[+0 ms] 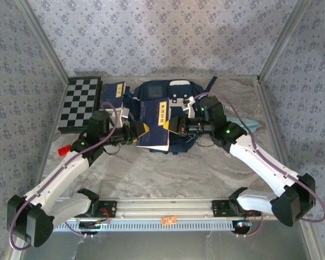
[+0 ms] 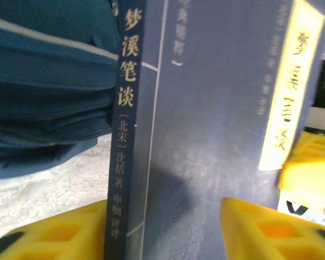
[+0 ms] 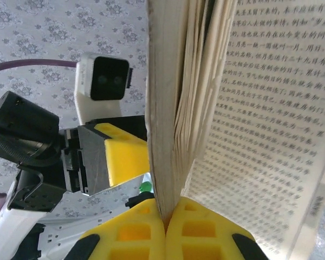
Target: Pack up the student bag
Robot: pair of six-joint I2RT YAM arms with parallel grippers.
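Your right hand (image 3: pixel 165 230): pinching book (image 1: pixel 154 122) pages.
Your left hand (image 2: pixel 162 233): straddling its spine, grip unclear.
Student bag (image 1: pixel 176 89): surface's (image 1: pixel 206 168) far edge.

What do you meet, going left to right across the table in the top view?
chessboard → flat book → held book → teal thing

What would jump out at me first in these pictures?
A dark blue book is held up in the middle between the two arms: the right gripper pinches its pages, and the left gripper stands open at its other edge. Right behind it lies the navy student bag, and a black-and-white checkerboard sits at the back left.
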